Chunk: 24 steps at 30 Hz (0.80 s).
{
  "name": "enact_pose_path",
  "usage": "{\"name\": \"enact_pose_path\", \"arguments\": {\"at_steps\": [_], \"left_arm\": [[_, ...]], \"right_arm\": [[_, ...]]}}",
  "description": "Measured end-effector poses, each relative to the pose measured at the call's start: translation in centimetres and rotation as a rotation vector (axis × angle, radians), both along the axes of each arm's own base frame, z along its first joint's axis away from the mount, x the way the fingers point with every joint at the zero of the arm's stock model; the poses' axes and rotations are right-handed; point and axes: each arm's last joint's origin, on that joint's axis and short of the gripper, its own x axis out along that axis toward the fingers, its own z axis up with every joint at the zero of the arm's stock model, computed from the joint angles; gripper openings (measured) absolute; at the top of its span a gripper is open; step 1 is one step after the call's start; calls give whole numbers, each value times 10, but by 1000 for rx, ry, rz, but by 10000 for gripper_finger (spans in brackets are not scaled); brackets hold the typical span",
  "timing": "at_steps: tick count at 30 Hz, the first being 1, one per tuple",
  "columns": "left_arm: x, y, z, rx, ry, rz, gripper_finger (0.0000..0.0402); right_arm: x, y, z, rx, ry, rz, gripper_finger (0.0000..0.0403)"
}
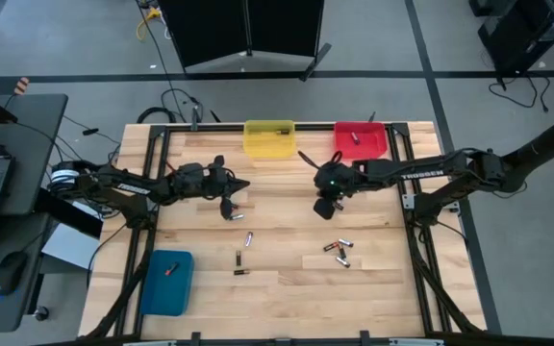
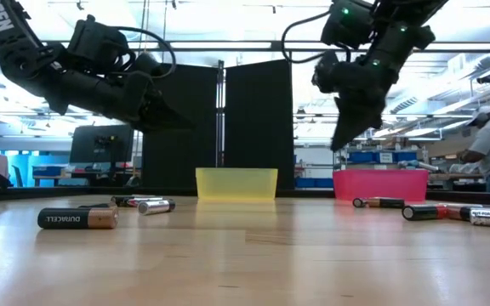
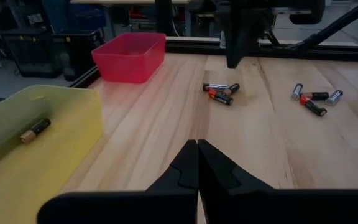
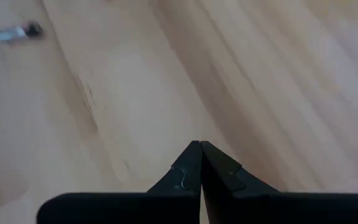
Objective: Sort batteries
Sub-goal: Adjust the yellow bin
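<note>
Above the middle of the desk (image 1: 287,288), the left end effector (image 1: 227,207) hangs clenched on nothing, its dark tapered fingers (image 3: 197,163) pressed tip to tip. The right end effector (image 1: 325,205) is at its three o'clock, also clenched and empty, raised off the wood with batteries beneath. Open desk lies between the two.

Toward six o'clock from them lie more batteries, small smooth cylinders on pale, finely grained planks. One pair (image 1: 239,238) lies just below the left end effector, two dark cells (image 1: 239,264) farther down, and a cluster (image 1: 337,252) of silvery and red-marked ones below the right end effector. The strip along the six o'clock edge is bare.

At twelve o'clock a translucent yellow bin (image 1: 268,137) holds one cell (image 3: 35,130); a red bin (image 1: 361,140) just beside it also holds one. A blue bin (image 1: 166,282) sits at the seven o'clock corner with one cell inside. Black rails (image 1: 415,207) frame the desk sides.
</note>
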Motion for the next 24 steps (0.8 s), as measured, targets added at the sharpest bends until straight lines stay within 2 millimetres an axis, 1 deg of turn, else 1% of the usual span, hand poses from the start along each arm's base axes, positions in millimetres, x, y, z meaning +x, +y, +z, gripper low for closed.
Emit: {"name": "enact_pose_path", "arguments": {"at_steps": [9, 14, 24], "left_arm": [[0, 0, 1, 26, -7, -5, 6], [0, 0, 1, 26, -7, -5, 6], [1, 0, 1, 27, -6, -5, 6]], "right_arm": [[-2, 13, -2, 60, 31, 56, 18], [-2, 18, -3, 80, 41, 43, 19], [-2, 37, -4, 110, 49, 61, 34]]}}
